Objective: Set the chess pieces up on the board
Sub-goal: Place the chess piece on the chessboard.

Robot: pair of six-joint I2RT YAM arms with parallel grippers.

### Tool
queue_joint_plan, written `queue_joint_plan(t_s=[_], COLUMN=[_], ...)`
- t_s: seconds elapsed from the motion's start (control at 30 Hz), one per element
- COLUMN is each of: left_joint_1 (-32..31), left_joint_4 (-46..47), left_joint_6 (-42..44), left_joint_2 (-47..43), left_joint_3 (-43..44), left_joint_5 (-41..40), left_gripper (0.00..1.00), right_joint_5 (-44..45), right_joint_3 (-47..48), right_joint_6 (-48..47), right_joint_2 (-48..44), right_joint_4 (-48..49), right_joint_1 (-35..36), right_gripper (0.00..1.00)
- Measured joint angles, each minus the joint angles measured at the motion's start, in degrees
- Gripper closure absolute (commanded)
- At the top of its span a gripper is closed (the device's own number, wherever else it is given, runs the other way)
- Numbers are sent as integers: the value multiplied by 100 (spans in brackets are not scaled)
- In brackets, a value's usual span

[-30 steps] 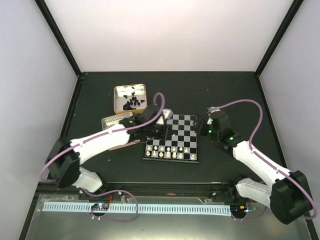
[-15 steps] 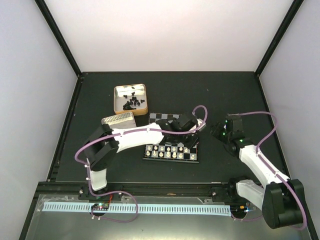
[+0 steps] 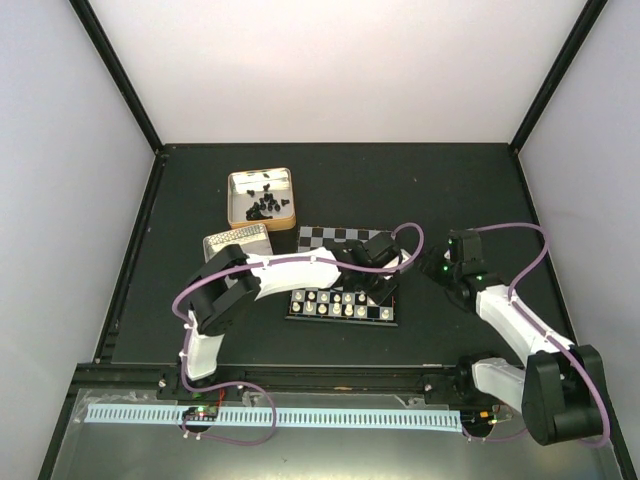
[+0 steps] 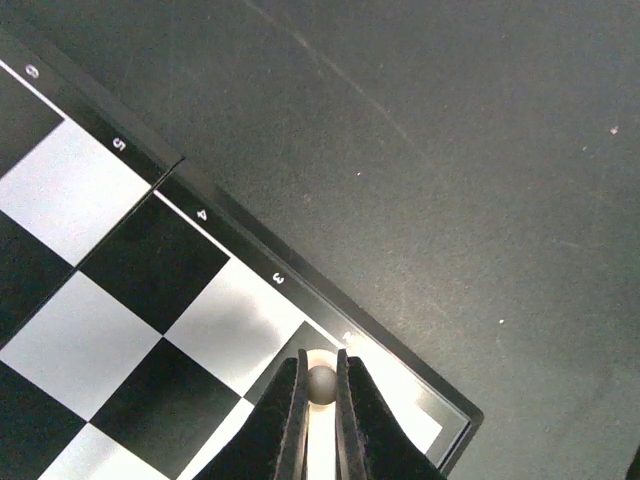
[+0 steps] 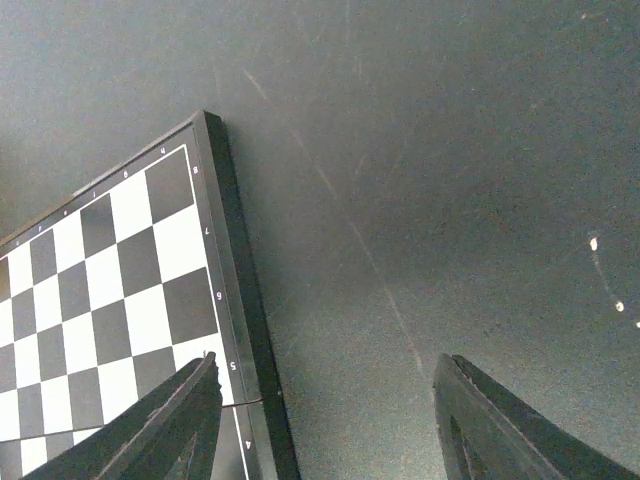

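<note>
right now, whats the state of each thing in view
board: lying flat, white pieces on its near rows, visible far squares bare
left end effector: shut on a white piece over the board's corner
right end effector: open, empty, beside the board
tin: open, black pieces inside

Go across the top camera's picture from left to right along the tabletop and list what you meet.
lidded tin → board → right gripper
</note>
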Motion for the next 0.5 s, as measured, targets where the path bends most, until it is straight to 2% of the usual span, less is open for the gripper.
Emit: queue_joint_plan(t_s=[0.23,0.5], left_joint_1=[-13,-70], left_joint_4=[-151,-232], left_joint_6=[33,33], left_joint_2=[166,179], left_joint_3=[20,20], left_joint_5=[0,2], left_gripper=[97,92], right_joint_5=[-28,-59], right_joint_3=[0,0], right_joint_6=[-2,-4], right_joint_2=[57,109], right_joint_4=[42,74], right_joint_1=[-13,-22], right_gripper=[41,41])
